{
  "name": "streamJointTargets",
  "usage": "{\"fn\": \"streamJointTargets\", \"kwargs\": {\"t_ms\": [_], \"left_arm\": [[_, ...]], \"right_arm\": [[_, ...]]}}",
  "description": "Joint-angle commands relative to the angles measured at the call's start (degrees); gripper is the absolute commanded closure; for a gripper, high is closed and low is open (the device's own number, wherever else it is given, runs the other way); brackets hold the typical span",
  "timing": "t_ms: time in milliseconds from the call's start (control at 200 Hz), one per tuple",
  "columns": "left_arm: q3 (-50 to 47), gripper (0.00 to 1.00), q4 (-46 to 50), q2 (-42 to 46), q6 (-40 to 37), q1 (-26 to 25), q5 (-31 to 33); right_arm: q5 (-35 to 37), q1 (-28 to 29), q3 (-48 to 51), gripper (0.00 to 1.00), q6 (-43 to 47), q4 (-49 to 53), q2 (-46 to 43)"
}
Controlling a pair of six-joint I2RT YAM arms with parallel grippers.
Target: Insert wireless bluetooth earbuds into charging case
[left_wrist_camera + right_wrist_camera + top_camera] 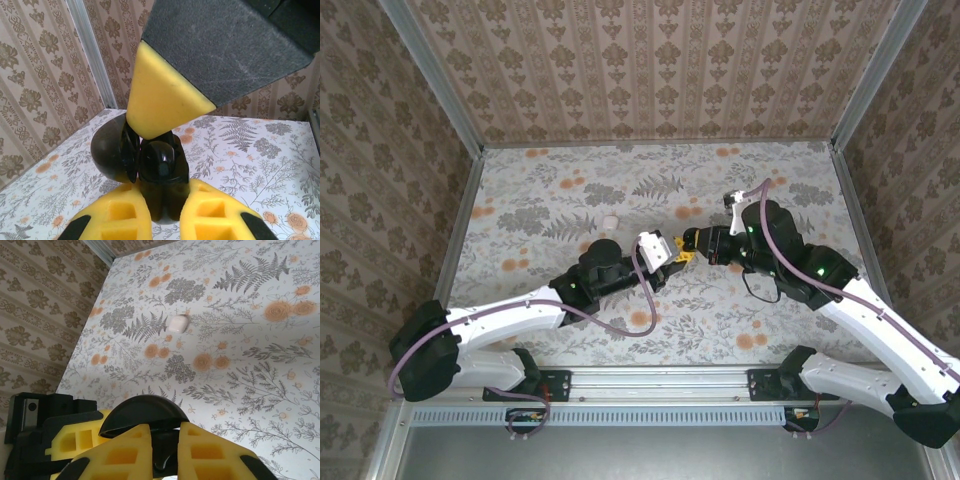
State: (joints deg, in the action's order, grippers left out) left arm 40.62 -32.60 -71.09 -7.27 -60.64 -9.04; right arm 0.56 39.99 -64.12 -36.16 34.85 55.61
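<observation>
Slipping is the danger: the glossy black case (162, 170) is clenched at once by the left gripper (165, 212) and the right gripper (167, 455). If released or pulled unevenly, it could be dropped.

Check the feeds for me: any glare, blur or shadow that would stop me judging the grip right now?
Left wrist: the black object carries small glare spots, and the right finger covers the upper part of the picture. Right wrist: the near fingers look slightly soft, the table and white object sharper. Top view: even light, faint shadows, but the left gripper and right gripper are tiny.
</observation>
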Motion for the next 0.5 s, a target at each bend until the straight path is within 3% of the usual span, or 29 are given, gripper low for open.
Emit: {"fn": "streamJointTargets", "kwargs": {"t_ms": [0, 320, 495], "left_arm": [[1.7, 1.00, -2.7, 0.1, 1.5, 0.9, 0.6], [1.2, 1.00, -3.2, 0.3, 2.1, 1.0, 0.4], [1.0, 1.00, -3.3, 0.7, 2.8, 1.5, -0.8]], "right_arm": [[1.4, 0.5, -0.2, 0.77, -0.7, 2.4, -0.1], [2.1, 0.4, -3.8, 0.57, -2.6, 4.2, 0.0], [3.9, 0.4, -8.6, 0.52, -1.5, 7.2, -0.2]]}}
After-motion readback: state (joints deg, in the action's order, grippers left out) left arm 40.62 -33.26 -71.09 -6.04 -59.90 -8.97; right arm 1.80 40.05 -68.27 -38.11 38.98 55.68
